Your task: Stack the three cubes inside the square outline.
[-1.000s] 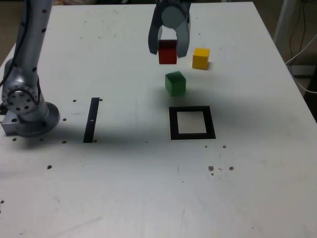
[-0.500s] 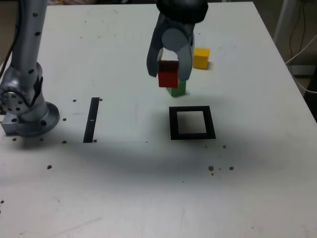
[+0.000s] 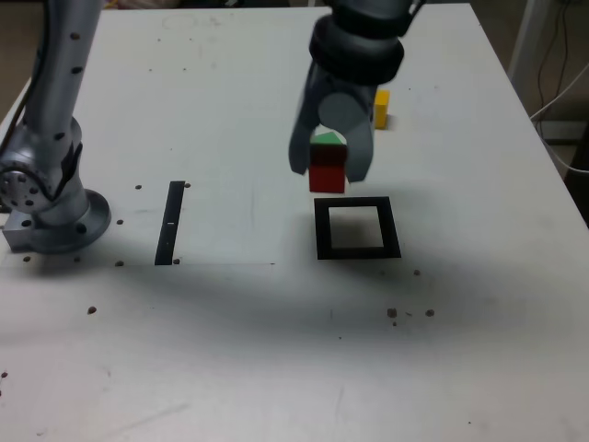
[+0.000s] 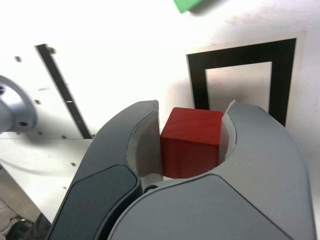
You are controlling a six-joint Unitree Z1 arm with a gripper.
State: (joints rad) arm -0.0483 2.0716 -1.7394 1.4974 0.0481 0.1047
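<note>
Exterior view, left edge of frame: my arm base (image 3: 60,221) stands on the tabletop (image 3: 212,350), with a link of my arm rising toward the upper left corner. Right of it, left of centre, the black strip (image 3: 170,223) lies flat, running roughly up and down the frame.

Upper middle: my claw (image 3: 329,166) points downward, its fingers closed on opposite sides of the red cube (image 3: 328,175). Grip confirmed in the wrist view: the cube sits between both fingers, a wooden-looking top face exposed. In the exterior view it appears just above the upper edge of the outline (image 3: 357,254); the wrist view also shows the two near each other, with a corner of the outline behind my finger.

Green cube (image 3: 329,139): upper middle of the exterior frame, mostly hidden behind my claw and the red cube; only part of its top shows. Outline: right of centre, flat, pale centre visible. Yellow cube (image 3: 381,109): upper right of centre, resting on the tabletop, partly hidden by my claw.
</note>
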